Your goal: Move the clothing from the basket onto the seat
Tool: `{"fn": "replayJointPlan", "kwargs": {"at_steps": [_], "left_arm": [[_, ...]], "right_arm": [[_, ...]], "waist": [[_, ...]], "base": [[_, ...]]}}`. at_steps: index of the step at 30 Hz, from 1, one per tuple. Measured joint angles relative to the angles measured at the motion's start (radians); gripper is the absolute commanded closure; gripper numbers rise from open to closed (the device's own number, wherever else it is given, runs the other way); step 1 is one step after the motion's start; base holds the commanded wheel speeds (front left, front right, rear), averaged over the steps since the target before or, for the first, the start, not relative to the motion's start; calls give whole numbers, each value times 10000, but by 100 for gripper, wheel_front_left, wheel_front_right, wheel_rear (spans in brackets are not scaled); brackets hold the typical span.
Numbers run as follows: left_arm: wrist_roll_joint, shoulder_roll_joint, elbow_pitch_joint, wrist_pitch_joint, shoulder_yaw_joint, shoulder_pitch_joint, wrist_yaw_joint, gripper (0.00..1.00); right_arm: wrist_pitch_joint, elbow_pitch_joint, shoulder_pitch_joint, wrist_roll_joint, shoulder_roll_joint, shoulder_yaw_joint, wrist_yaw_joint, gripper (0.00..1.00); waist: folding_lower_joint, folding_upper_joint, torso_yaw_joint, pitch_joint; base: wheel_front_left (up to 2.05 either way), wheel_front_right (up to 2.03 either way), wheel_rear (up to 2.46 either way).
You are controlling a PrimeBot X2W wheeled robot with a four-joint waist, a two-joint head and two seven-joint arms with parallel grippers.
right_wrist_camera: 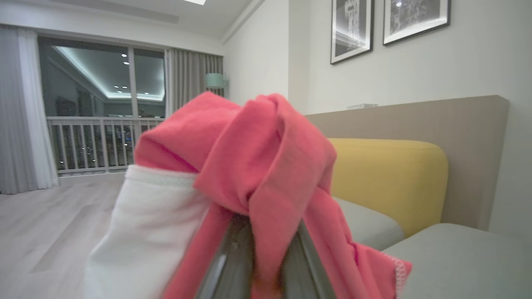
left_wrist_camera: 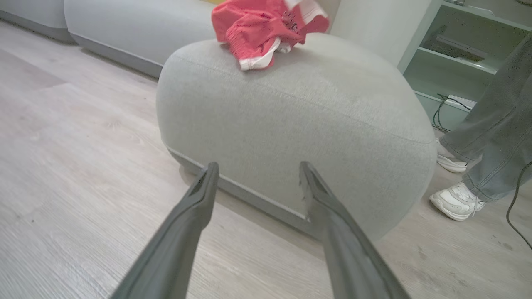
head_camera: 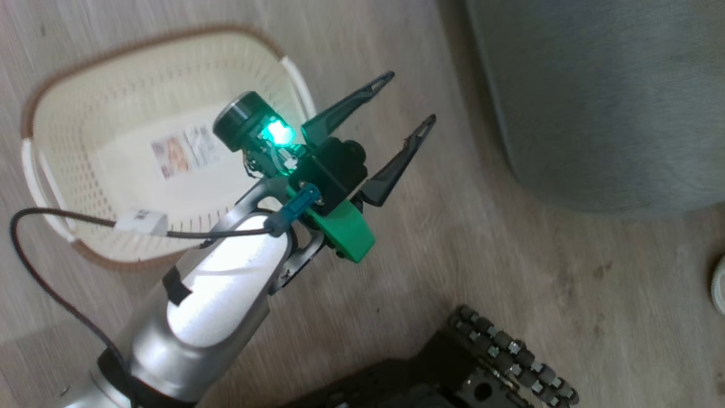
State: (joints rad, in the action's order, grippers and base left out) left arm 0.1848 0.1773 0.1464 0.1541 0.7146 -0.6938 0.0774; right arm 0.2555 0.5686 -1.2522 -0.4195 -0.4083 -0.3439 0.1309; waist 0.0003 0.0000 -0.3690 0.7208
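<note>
The basket point(head_camera: 113, 73) stands on the pale wood-grain floor point(head_camera: 510, 255). It is cream plastic with rounded corners, its walls pierced with rows of small holes, its rim a brown braid, with a white handle at each end. Inside, only a paper sticker point(head_camera: 187, 150) lies on the smooth bottom.

The left claw point(head_camera: 412, 95) hangs over the floor between the basket and the seat point(head_camera: 595, 102). Its two slim, dark, tapering fingers are spread wide with nothing between them; in its wrist view the left claw point(left_wrist_camera: 258, 164) points at the seat's rounded front.

The seat point(left_wrist_camera: 291, 112) is a plump, grey-green block of fine-woven fabric with soft corners and a stitched seam along its upper edge. The jersey point(left_wrist_camera: 257, 29) lies bunched on its top, thin red cloth with white hems.

The right claw point(right_wrist_camera: 268, 222) is closed on a twisted fold of the jersey point(right_wrist_camera: 257, 158), red and white cloth draped over both fingers. Behind it sits a smooth, rounded yellow cushion point(right_wrist_camera: 386, 178).
</note>
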Motion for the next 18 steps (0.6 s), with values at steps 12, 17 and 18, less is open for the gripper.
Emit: {"fn": "replayJointPlan", "kwargs": {"at_steps": [12,17,18], "left_arm": [[123,612,-805,-132,-336,227,-291,0],[123,631,-907,-207,-301,237,-293,0],[138,631,-938,-207,-297,237,-293,0]], "right_arm": [[13,2596,-1145,3432,173,-3902,2,100],[13,2892,-1120,3887,825,-4238,2,98],[13,2895,-1112,3998,823,-4314,2,75]], "waist": [[-1,0,552,2065],[-1,0,640,2261],[-2,0,660,2263]], "base": [[0,0,0],[0,0,0],[0,0,0]]}}
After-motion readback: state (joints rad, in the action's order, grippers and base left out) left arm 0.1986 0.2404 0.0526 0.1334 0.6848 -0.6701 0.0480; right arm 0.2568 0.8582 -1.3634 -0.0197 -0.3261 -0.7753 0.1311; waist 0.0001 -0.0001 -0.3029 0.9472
